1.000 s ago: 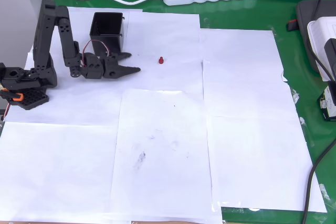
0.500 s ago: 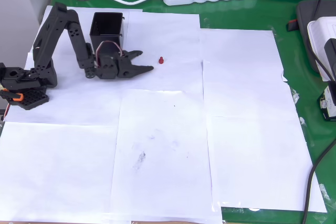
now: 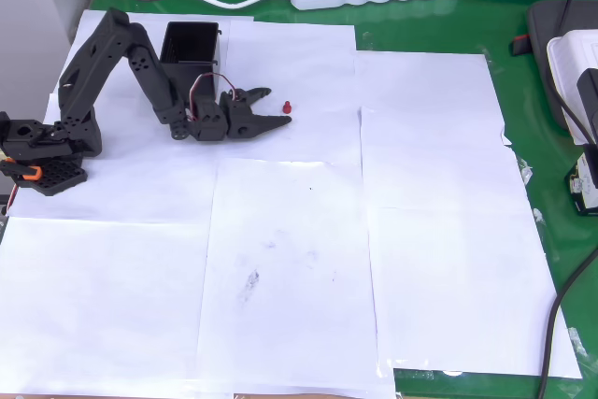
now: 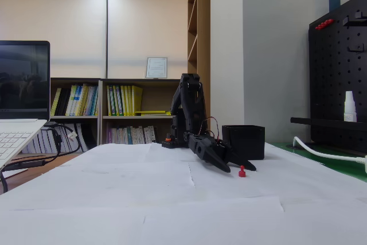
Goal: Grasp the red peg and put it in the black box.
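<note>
Beside one gripper point(image 3: 277, 106): one red peg point(image 3: 288, 106), perhaps untouched.

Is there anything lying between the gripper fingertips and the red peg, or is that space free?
Only bare white paper. In the overhead view the open gripper points at the red peg, its tips just short of it, with nothing in between.

In the overhead view the peg point(image 3: 287, 106) stands on the surface point(image 3: 430, 231), just right of the tool point(image 3: 277, 106). The box point(image 3: 191, 51) sits up-left of both, behind the arm point(image 3: 140, 63).
</note>
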{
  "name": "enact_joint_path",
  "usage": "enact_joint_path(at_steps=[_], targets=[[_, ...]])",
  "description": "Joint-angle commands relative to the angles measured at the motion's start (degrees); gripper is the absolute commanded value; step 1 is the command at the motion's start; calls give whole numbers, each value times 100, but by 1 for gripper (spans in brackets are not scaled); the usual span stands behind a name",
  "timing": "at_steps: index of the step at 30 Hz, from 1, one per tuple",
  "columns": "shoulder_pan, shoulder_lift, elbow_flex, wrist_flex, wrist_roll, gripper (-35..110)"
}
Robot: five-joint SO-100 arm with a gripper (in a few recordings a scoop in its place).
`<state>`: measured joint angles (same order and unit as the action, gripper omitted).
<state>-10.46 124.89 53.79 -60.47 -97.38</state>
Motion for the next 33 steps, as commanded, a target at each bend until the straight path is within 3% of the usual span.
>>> enact_joint_path(at_steps=[1,33], targets=[[-18,26,132,9,-88,37],[88,35,439,325,-141,37]])
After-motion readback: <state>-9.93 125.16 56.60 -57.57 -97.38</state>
